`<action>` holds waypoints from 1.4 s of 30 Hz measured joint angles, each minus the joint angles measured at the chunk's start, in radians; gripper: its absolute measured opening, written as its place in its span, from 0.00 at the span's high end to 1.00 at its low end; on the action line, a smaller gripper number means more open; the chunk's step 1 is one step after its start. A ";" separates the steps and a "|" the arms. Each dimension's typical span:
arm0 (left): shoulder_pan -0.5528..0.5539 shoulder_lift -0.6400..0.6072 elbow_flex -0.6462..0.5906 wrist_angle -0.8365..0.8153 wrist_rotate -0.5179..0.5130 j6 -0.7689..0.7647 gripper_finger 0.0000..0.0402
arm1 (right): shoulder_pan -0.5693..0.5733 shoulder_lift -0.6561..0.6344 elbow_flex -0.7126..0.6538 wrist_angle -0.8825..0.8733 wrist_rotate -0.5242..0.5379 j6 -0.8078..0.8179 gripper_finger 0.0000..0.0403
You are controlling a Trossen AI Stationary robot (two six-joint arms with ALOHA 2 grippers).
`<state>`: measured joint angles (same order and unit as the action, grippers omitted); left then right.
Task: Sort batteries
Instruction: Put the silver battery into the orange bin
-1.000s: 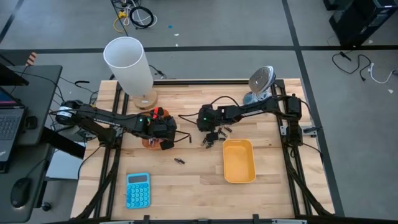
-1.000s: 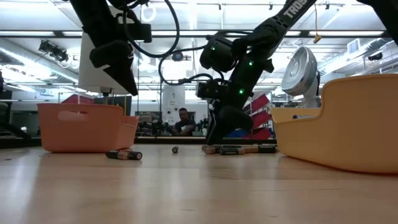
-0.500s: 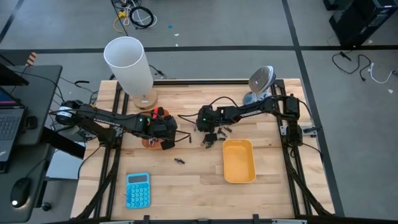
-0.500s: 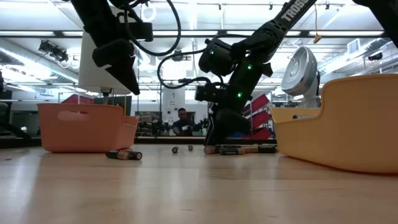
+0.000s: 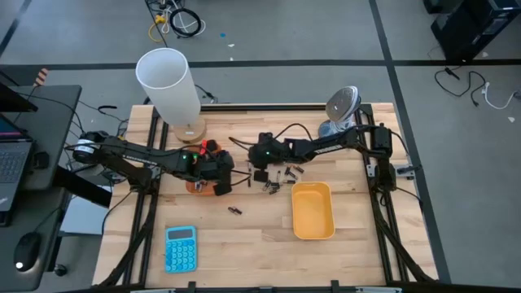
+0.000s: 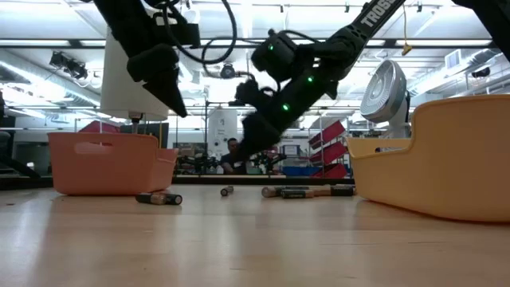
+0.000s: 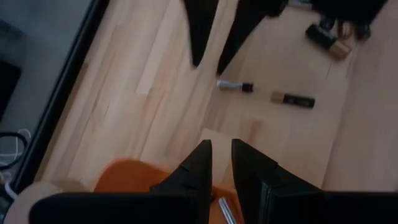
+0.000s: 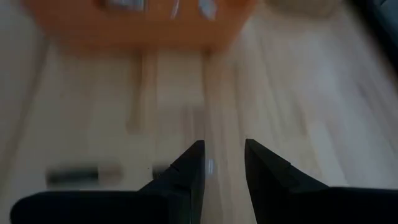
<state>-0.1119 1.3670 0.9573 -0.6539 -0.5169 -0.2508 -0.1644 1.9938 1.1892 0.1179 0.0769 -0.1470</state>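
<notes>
Both grippers raised, nothing held.
You have two batteries [image 6: 158,198] nearest on the table [image 6: 255,247], more batteries [image 6: 307,191] farther back by the yellow tray [image 5: 313,210]. Your left gripper [image 7: 219,163] hangs over the orange tray [image 7: 134,177], fingers slightly parted, empty. Your right gripper [image 8: 222,163] hovers mid-table, fingers apart, empty.

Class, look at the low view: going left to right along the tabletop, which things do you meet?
Orange tray → two batteries lying side by side → single small battery → cluster of batteries → yellow tray.
</notes>
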 joint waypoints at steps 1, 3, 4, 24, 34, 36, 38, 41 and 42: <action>0.000 0.000 0.000 0.013 -0.004 0.011 0.84 | 0.004 0.000 0.000 0.032 0.000 0.031 0.75; 0.000 0.000 0.000 0.033 -0.009 0.024 0.84 | 0.012 0.000 0.000 0.085 0.001 0.108 0.75; 0.000 0.000 0.000 0.042 -0.010 0.033 0.84 | 0.016 0.000 0.000 0.103 0.001 0.142 0.75; 0.000 0.000 0.000 0.051 -0.012 0.037 0.84 | 0.043 0.001 0.000 -0.131 0.143 0.467 0.75; 0.000 0.000 0.000 0.051 -0.012 0.037 0.84 | 0.031 0.001 0.000 -0.185 0.138 0.572 0.70; 0.000 0.000 0.000 0.051 -0.012 0.037 0.84 | 0.031 0.001 0.000 -0.154 0.139 0.573 0.69; 0.000 0.000 0.000 0.050 -0.012 0.037 0.84 | 0.031 0.001 0.000 -0.135 0.139 0.575 0.67; 0.000 0.000 0.000 0.050 -0.013 0.037 0.84 | 0.033 0.001 0.000 -0.134 0.139 0.575 0.64; 0.000 0.000 0.000 0.050 -0.013 0.037 0.84 | 0.034 0.001 0.000 -0.134 0.139 0.577 0.64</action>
<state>-0.1116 1.3670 0.9573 -0.6041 -0.5297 -0.2134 -0.1306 1.9949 1.1892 -0.0160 0.2161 0.4299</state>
